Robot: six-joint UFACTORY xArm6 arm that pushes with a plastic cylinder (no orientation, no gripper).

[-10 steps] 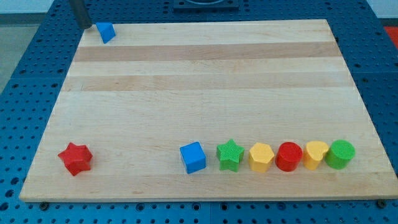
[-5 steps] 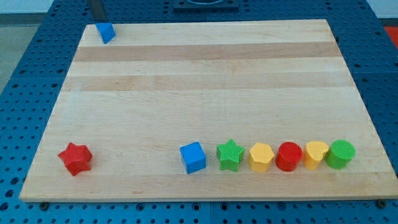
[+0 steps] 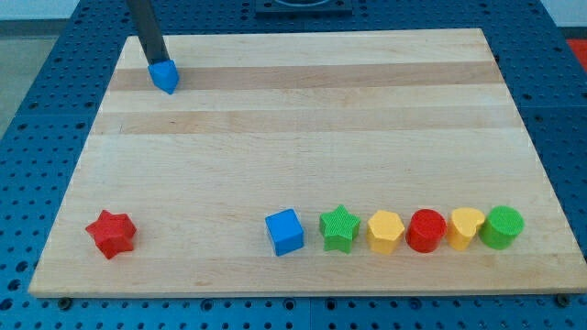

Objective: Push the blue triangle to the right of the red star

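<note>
While no writing shows, my tip [image 3: 156,62] touches the blue triangle [image 3: 165,76].

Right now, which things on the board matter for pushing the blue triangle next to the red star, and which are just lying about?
In the job:
blue triangle, near the view's top left
red star, bottom left
my tip, touching the triangle's upper left side

Lying about, in a row along the bottom:
blue cube
green star
yellow block
red cylinder
second yellow block
green cylinder
</note>
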